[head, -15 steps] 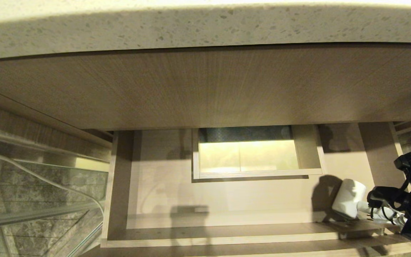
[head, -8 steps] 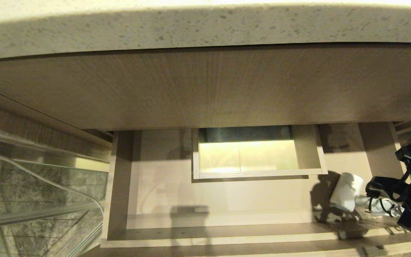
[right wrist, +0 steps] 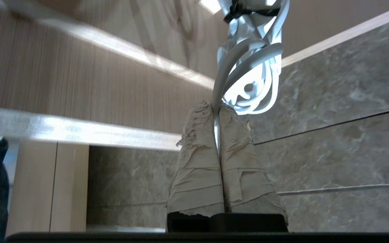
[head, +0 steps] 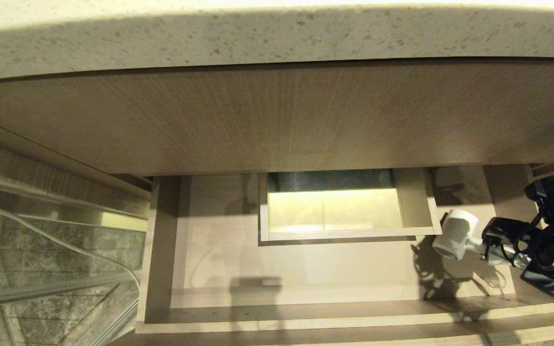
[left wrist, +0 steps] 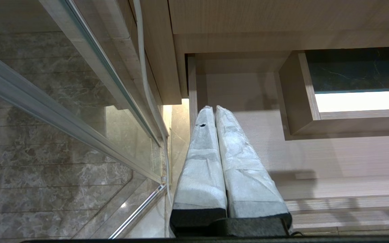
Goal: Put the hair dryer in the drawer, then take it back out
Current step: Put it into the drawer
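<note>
Premises: a bathroom. Evidence: a speckled stone vanity top (head: 277, 38) over a wood-grain cabinet front (head: 277, 120); an open drawer (head: 219, 269) with a boxed cut-out (head: 344, 206) of the kind made around a basin drain; grey marble tiling (left wrist: 46, 162); a glass panel in a metal frame (left wrist: 89, 67) beside the cabinet.

The wide, shallow, pale wood-grain drawer (head: 219, 269) stands pulled open beneath a taller wood-grain panel (head: 277, 120) and a speckled stone countertop (head: 258, 38). A rectangular boxed cut-out (head: 344, 206) sits in its middle. Shadows fall across its flat bottom.
</note>
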### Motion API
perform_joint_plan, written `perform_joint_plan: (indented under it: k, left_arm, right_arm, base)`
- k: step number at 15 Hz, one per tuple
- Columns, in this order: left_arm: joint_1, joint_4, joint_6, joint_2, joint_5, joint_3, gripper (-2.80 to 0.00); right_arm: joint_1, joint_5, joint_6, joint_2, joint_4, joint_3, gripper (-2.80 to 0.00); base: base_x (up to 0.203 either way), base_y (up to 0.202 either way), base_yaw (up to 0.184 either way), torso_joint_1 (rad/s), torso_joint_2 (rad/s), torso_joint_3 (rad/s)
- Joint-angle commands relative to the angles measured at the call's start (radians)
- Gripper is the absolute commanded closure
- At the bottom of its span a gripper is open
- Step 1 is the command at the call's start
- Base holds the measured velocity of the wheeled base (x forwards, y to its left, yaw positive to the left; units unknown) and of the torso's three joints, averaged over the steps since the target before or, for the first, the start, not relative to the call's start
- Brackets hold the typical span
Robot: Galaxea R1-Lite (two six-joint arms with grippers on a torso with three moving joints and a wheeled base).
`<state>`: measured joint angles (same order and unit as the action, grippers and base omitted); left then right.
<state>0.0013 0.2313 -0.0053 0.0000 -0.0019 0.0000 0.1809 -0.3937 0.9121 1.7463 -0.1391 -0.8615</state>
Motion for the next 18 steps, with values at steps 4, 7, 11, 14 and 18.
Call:
perform_joint_plan:
  k: [4, 7, 11, 14, 18]
  left_arm:
    - [0.0, 0.002, -0.001, 0.0, 0.0, 0.04, 0.0]
    - [0.0, 0.002, -0.001, 0.0, 0.0, 0.04, 0.0]
    - [0.0, 0.002, -0.001, 0.0, 0.0, 0.04, 0.0]
    - [0.0, 0.002, -0.001, 0.0, 0.0, 0.04, 0.0]
    - [0.0, 0.002, -0.001, 0.0, 0.0, 0.04, 0.0]
  right_arm:
    - [-0.012, -0.001, 0.0, 0.025, 0.074, -0.014, 0.0]
    - [-0.017, 0.0, 0.0, 0.041, 0.09, -0.024, 0.0]
    - [-0.015, 0.002, 0.016, 0.045, 0.068, -0.005, 0.0]
    - [-0.014, -0.002, 0.06, 0.045, 0.069, -0.007, -2.8]
    - [-0.014, 0.0, 0.071, 0.02, 0.065, 0.007, -2.8]
  base:
    - [0.0, 0.0, 0.0, 0.0, 0.0, 0.0]
    - [0.0, 0.0, 0.0, 0.0, 0.0, 0.0]
    - [0.0, 0.0, 0.0, 0.0, 0.0, 0.0]
    - [0.0, 0.0, 0.0, 0.0, 0.0, 0.0]
    - [0.0, 0.0, 0.0, 0.0, 0.0, 0.0]
